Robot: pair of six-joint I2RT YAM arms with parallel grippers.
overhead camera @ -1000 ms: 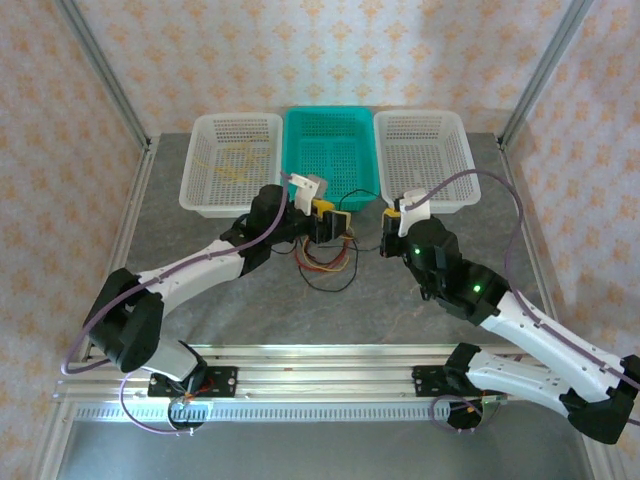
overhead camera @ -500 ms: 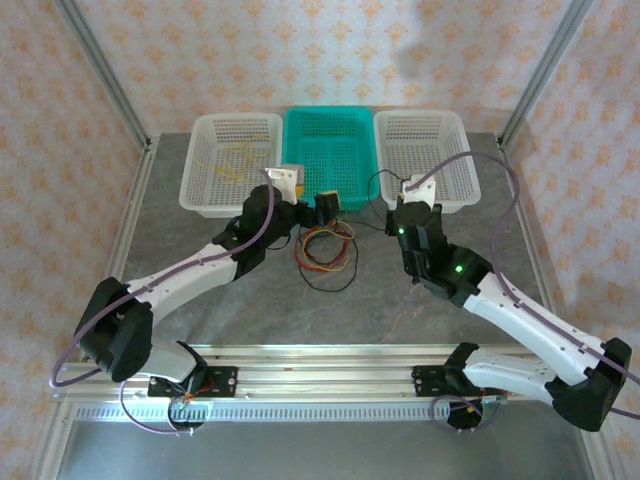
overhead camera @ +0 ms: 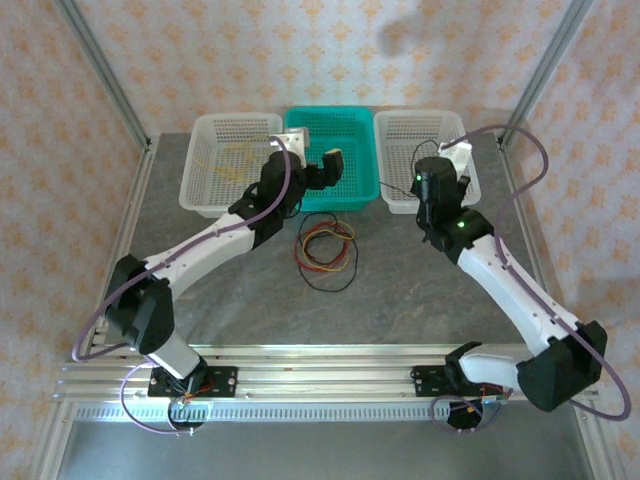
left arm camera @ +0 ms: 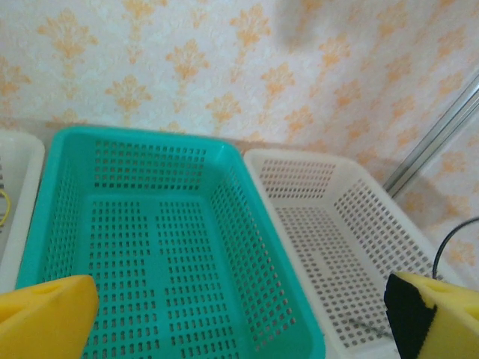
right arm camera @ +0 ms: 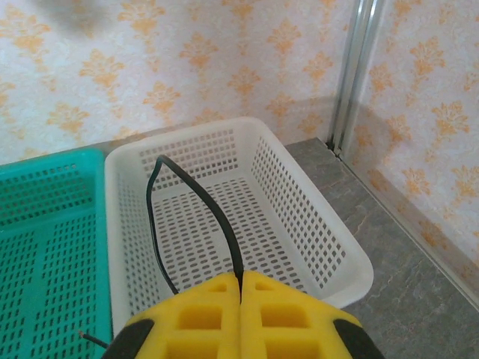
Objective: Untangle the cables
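A bundle of red, yellow and black cables (overhead camera: pixel 325 250) lies looped on the grey table in front of the baskets. My right gripper (overhead camera: pixel 437 168) (right arm camera: pixel 241 288) is shut on a black cable (right arm camera: pixel 214 214), which arcs up from the yellow fingertips over the right white basket (right arm camera: pixel 352 262). Open wide with nothing between its yellow fingers (left arm camera: pixel 45 318), my left gripper (overhead camera: pixel 318 168) (left arm camera: pixel 239 329) hangs above the teal basket (left arm camera: pixel 224 161). A yellow cable (overhead camera: pixel 235 160) lies in the left white basket (overhead camera: pixel 200 195).
Three baskets stand side by side at the back: white, teal (overhead camera: pixel 365 190), white (overhead camera: pixel 400 200). Metal frame posts (right arm camera: pixel 352 75) rise at the table's rear corners, and a patterned wall sits behind. Purple arm cables (overhead camera: pixel 520 190) loop beside the right arm.
My left gripper opened wide and lifted off the bundle back over the teal basket. My right gripper carried the black cable away from the bundle to above the right white basket.
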